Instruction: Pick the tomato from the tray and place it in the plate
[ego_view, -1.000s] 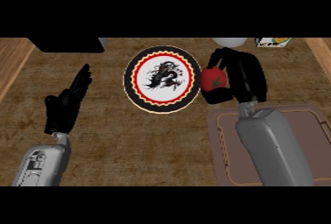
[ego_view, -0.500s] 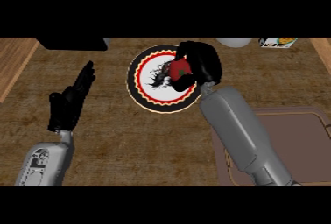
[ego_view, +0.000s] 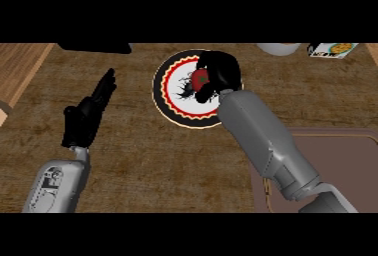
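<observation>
Since a second ago, the right robot hand has swung left from beside the plate to over it. Its fingers curl round the tomato, red with a green stem, above the plate's middle. The plate is round, with a red and black patterned rim. The box has unreadable print. The wooden desk carries the tray. The left robot hand rests open at left.

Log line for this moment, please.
phase: placing | right hand: curled round tomato, over plate | left hand: open, resting at left
</observation>
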